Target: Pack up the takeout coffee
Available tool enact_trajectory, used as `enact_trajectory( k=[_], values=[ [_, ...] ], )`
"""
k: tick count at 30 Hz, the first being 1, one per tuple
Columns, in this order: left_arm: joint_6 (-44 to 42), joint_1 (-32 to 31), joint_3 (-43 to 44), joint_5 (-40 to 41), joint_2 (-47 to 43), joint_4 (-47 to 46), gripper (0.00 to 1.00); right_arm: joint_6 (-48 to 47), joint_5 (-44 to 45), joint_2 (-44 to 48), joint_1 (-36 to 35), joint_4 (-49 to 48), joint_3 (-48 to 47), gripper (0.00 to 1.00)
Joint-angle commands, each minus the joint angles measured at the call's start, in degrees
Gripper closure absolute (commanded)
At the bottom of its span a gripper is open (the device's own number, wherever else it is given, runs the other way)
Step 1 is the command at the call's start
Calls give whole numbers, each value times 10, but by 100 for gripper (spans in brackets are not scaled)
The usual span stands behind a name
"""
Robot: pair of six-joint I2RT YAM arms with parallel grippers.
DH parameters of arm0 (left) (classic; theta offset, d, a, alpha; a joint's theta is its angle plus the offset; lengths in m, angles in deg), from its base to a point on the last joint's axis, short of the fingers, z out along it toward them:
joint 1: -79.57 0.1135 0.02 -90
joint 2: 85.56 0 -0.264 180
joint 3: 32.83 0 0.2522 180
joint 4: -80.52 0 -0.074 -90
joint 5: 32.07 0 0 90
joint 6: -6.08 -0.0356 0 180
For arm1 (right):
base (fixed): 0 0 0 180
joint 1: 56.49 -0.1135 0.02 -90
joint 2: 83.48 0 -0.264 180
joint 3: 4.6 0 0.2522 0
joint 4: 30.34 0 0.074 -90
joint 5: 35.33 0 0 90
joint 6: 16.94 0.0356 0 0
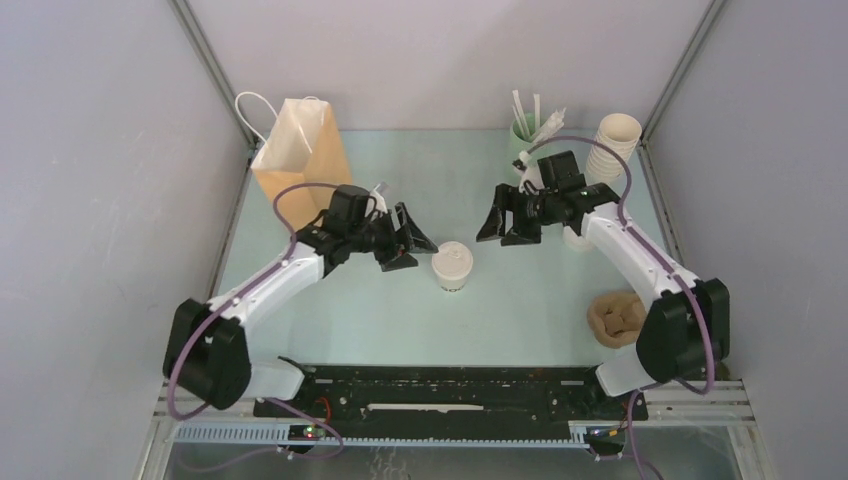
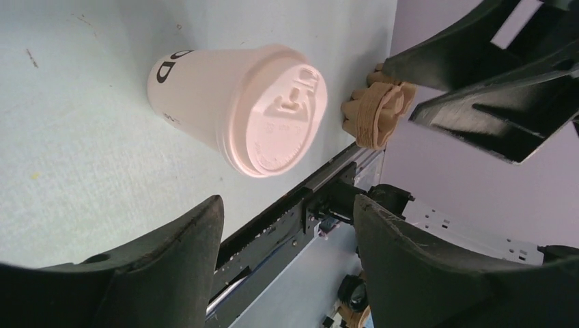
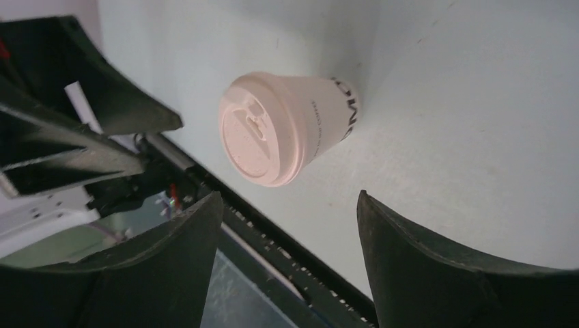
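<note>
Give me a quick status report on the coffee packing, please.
Grippers: left gripper and right gripper open, empty, either side of lidded cup. Cup upright, lid on, untouched. Brown paper bag upright far left; left gripper sits between.

A brown paper bag with white cord handles is stood upright at the far left of the pale green tabletop, close to the left wall. Toward the far right corner, a green cup of white sticks is set just beside a tall stack of lidless cream cups. A bundle of brown cardboard cup sleeves is seen near the right edge, and a black rail is laid along the near edge.
</note>
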Motion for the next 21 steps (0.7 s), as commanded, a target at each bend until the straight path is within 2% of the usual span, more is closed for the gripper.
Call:
enact_trajectory(
  k=[1,5,11,21],
  values=[
    [14,-1,-14,-49,44,-86,28,42,-212,-43,24,-94,45,21],
    [1,0,-14,-52,73,-99,34,42,-241,-88,33,-122,50,23],
    [-26,7,-15,-52,115,-92,42,29,-252,-127,34,-132,57,32],
    [-44,10,-25,-40,150,-92,46,40,-253,-167,33,-172,83,37]
  ],
)
